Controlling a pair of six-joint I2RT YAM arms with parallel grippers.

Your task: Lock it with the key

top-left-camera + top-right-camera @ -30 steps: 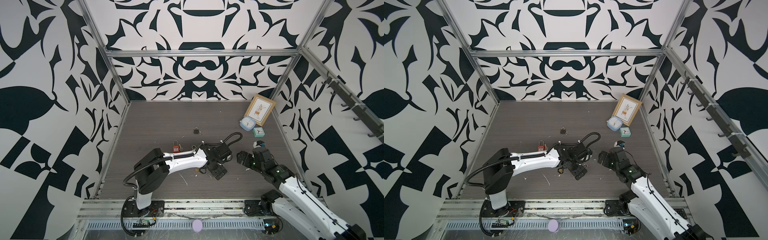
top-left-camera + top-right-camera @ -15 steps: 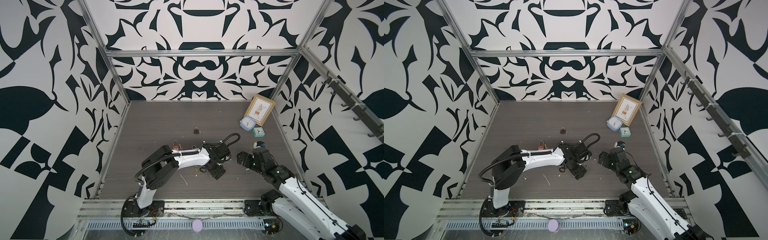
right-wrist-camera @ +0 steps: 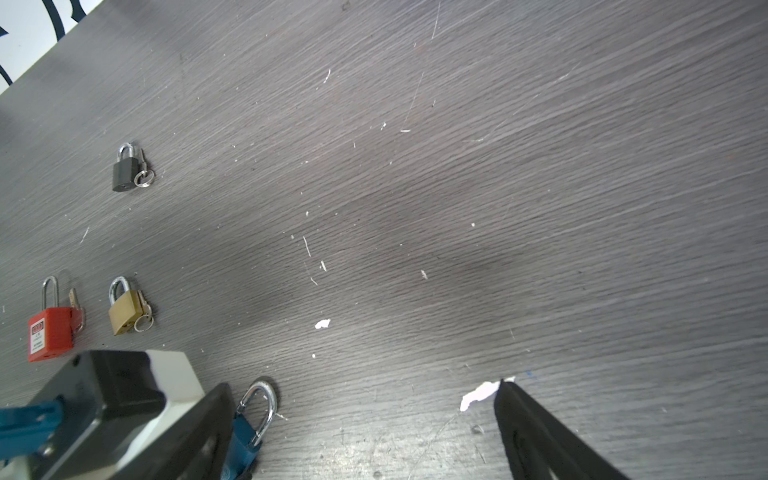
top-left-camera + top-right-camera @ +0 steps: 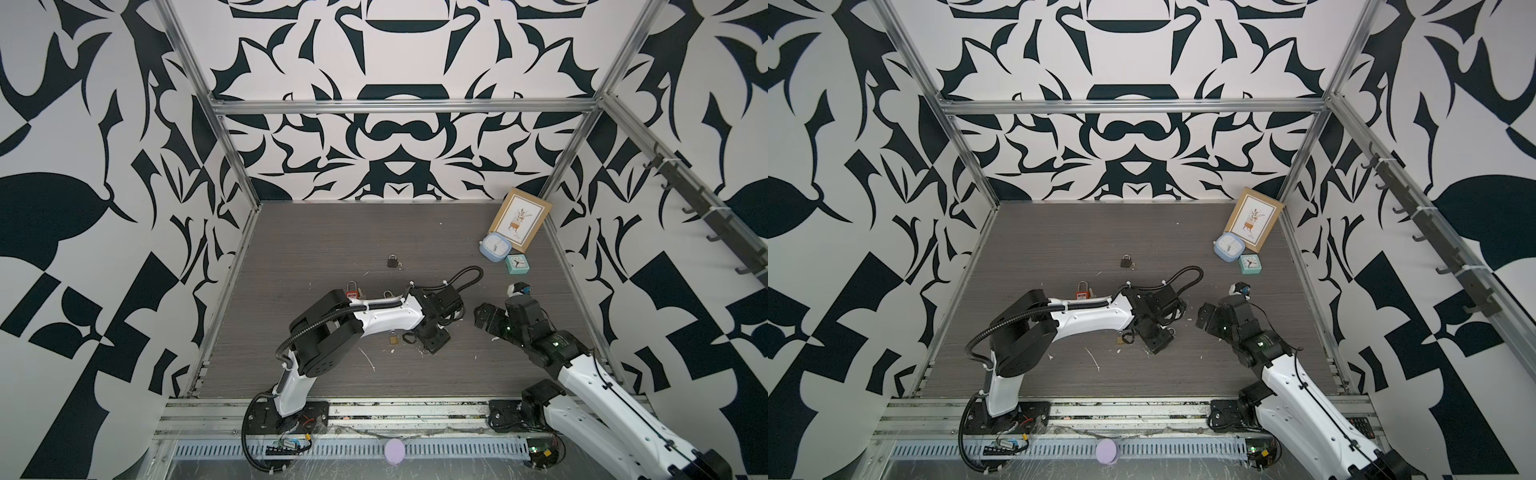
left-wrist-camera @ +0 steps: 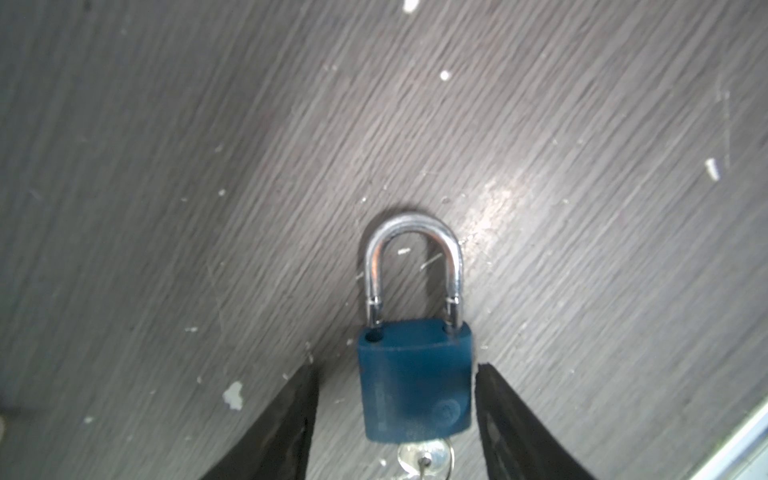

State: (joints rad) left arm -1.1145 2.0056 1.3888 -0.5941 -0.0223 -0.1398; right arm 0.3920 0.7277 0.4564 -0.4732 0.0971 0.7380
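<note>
Left wrist view shows the blue lock (image 5: 415, 382) lying flat on the bench (image 5: 166, 166) between the left jaws. One jaw sits right against one side of the body, while a strip of bench shows between the other jaw and the opposite side. The left jaws therefore stand half-wide astride the lock and are not clamped on it. The shackle (image 5: 413, 257) points away from the camera; one leg enters the body and the other ends just above an open hole in the body's top. A silver key (image 5: 424, 457) sticks out of the body's far end, cut off by the picture's edge. In both top views the lock lies front-centre on the bench, hidden under the tip of the left arm (image 4: 386, 318), which reaches low across the middle. A small brass lock (image 4: 393, 338) lies just beside that tip. The right arm (image 4: 582, 370) points its tip at the left one, near but apart. In the right wrist view the right jaws stand wide with nothing between them but bench, and one jaw is close to the blue shackle. Farther off lie a red lock (image 3: 52, 332) and a second brass lock (image 3: 124, 311) side by side. A black lock (image 3: 124, 176) lies beyond them. At the back right a pale blue clock (image 4: 495, 246) and a teal clock (image 4: 517, 264) stand near a picture frame (image 4: 520, 219) that leans on the wall.
</note>
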